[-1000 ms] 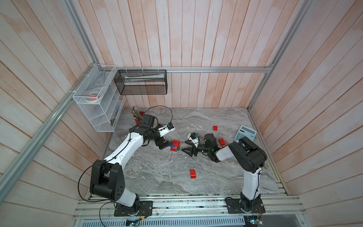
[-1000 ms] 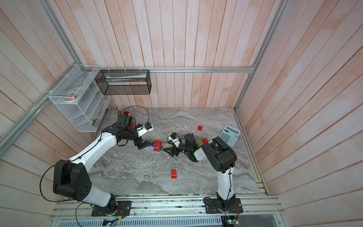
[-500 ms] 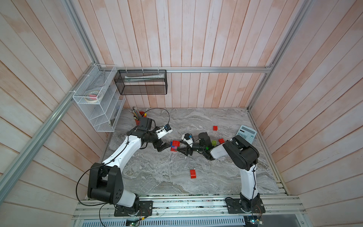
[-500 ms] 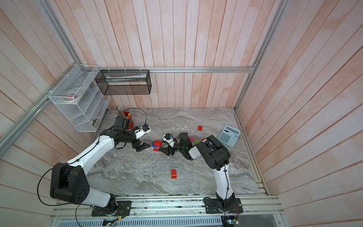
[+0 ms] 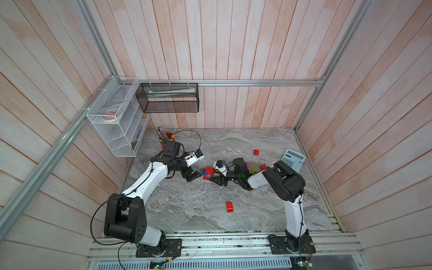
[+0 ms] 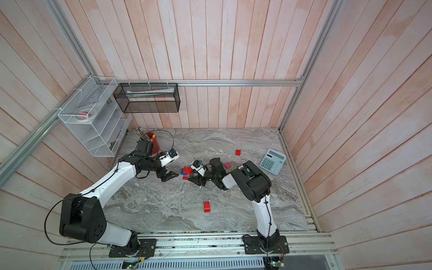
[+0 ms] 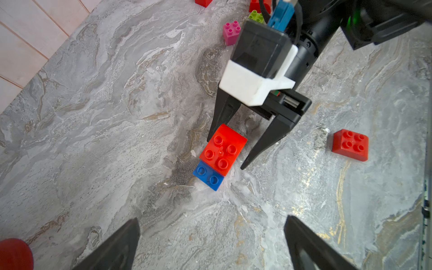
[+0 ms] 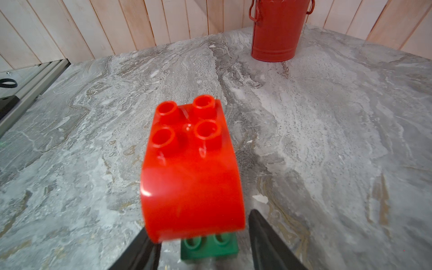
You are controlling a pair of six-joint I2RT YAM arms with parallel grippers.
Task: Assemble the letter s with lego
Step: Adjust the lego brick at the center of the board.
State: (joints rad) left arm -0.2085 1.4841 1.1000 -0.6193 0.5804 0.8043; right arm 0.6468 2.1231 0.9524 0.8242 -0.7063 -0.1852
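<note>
The lego (image 6: 186, 170) is spread over the marble table (image 5: 187, 210): nearest the bases a lone red brick (image 5: 229, 207) is laid flat, and at mid-table a stack (image 5: 207, 172) is seen, its top red brick (image 7: 223, 149) seated over a blue brick (image 7: 208, 176) and a dark green brick (image 8: 209, 247). The top brick is straddled by the right gripper (image 7: 225, 154), jaws part-spread with a gap on one side, and the left gripper (image 5: 194, 175) is held just beside the stack, jaws wide. Farther back a pink brick (image 5: 248, 164), a lime brick (image 5: 254, 169), a far red brick (image 5: 256, 152) and a calculator (image 5: 293, 160) are set.
</note>
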